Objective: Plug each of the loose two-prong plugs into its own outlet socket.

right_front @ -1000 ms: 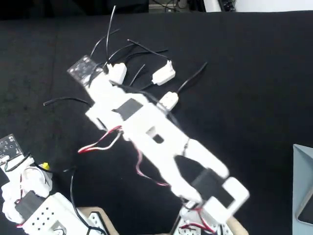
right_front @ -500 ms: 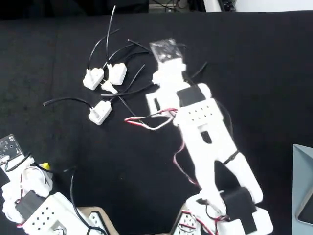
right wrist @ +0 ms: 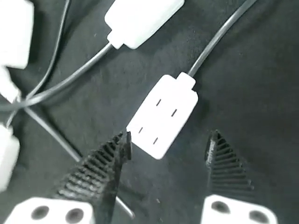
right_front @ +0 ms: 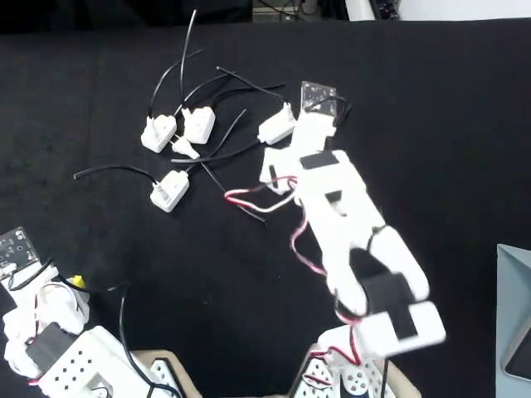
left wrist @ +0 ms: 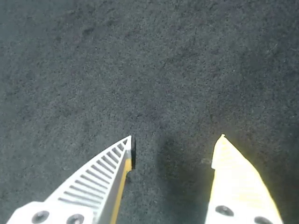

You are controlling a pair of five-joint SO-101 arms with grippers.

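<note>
A white outlet socket (right wrist: pixel 162 116) with two pairs of slots lies face up on the black cloth, its cord running away from it. My right gripper (right wrist: pixel 168 142) hangs open just above it, one finger (right wrist: pixel 105 161) at its near end and the other to the side. A second white piece (right wrist: pixel 140 18) on a cord lies beyond. In the high view my right arm (right_front: pixel 336 203) covers that socket, and the second piece (right_front: pixel 276 127) shows beside it. My left gripper (left wrist: pixel 175 144) is open over bare cloth.
More white plug and socket pieces (right_front: pixel 158 133) (right_front: pixel 199 124) (right_front: pixel 170 191) lie in a tangle of black cords at the back left. The left arm (right_front: pixel 50 332) sits at the near left corner. A grey tray (right_front: pixel 514 315) stands at the right edge.
My right arm has swung from the left pieces across to the right and pulled back, and now stands over the slotted socket. The pieces and the left arm have not moved.
</note>
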